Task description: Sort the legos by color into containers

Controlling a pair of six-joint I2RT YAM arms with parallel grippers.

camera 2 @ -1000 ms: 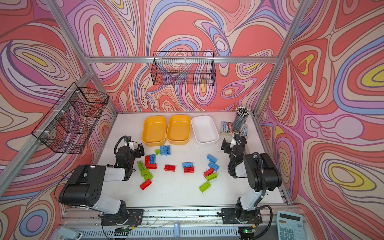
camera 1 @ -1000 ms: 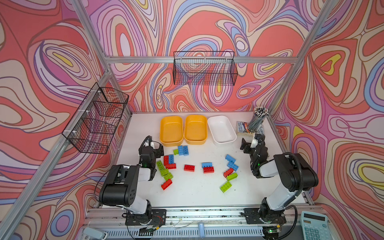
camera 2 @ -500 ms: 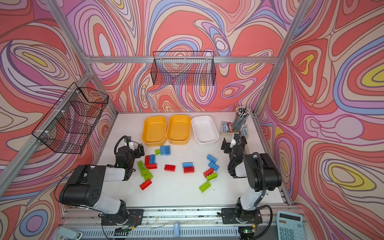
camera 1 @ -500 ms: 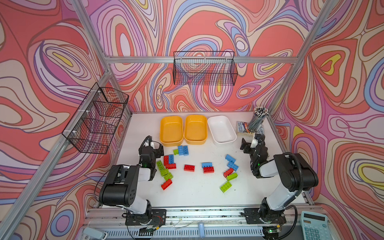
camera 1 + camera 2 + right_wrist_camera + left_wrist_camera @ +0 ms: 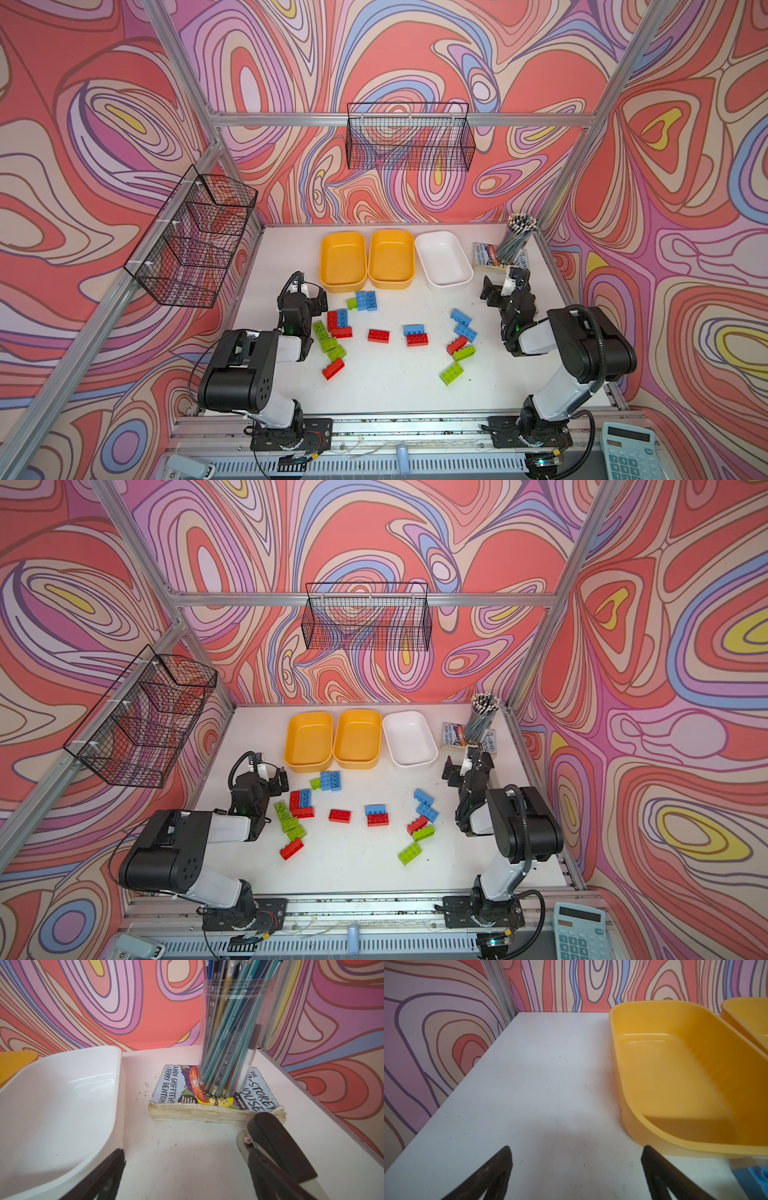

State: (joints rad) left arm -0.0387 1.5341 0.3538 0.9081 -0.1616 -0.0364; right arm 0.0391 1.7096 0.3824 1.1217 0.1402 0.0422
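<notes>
Red, light blue and lime green legos lie scattered mid-table in both top views: a cluster (image 5: 334, 332) by the left arm, a lone red brick (image 5: 378, 336), a blue-on-red pair (image 5: 377, 815), and more (image 5: 460, 336) toward the right. Two yellow-orange containers (image 5: 343, 262) (image 5: 391, 257) and a white container (image 5: 442, 259) stand empty at the back. My left gripper (image 5: 306, 291) (image 5: 576, 1153) is open over bare table beside the left yellow tub (image 5: 675, 1076). My right gripper (image 5: 498, 286) (image 5: 185, 1153) is open between the white tub (image 5: 56, 1105) and a book.
A worn paperback (image 5: 207, 1093) with a clear jar of pencils (image 5: 228, 1032) on it sits at the back right corner. Black wire baskets hang on the back wall (image 5: 409, 141) and the left wall (image 5: 195, 237). A calculator (image 5: 629, 453) lies beyond the front rail.
</notes>
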